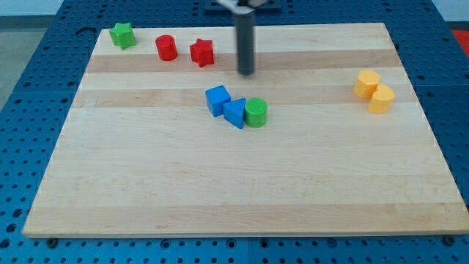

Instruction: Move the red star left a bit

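The red star [201, 52] lies near the view's top, left of centre, on the wooden board [242, 183]. A red cylinder [166, 48] stands just to its left, with a small gap between them. My tip [246, 72] is at the end of the dark rod, to the right of the red star and slightly lower in the view, apart from it. The tip touches no block.
A green star [123, 34] sits at the board's top left corner. A blue cube [217, 100], a blue triangular block [235, 113] and a green cylinder [256, 113] cluster below the tip. Two yellow blocks [374, 92] sit at the right.
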{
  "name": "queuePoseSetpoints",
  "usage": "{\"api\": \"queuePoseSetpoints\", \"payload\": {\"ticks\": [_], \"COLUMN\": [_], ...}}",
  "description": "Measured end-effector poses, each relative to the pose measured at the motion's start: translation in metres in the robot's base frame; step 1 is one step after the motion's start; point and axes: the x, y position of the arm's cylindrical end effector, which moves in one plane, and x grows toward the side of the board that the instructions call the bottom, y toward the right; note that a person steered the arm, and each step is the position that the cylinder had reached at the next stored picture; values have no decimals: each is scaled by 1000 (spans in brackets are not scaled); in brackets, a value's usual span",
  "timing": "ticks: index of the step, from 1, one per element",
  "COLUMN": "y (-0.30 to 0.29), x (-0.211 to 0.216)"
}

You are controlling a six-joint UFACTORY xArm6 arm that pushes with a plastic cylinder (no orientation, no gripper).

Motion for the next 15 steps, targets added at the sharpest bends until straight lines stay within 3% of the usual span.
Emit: {"api": "queuePoseSetpoints", "payload": {"ticks": [1,3,6,8,13,15], "y": [15,-26,-64,-84,-104,-110], "x": [-54,-90,-77,-28,-50,4]}}
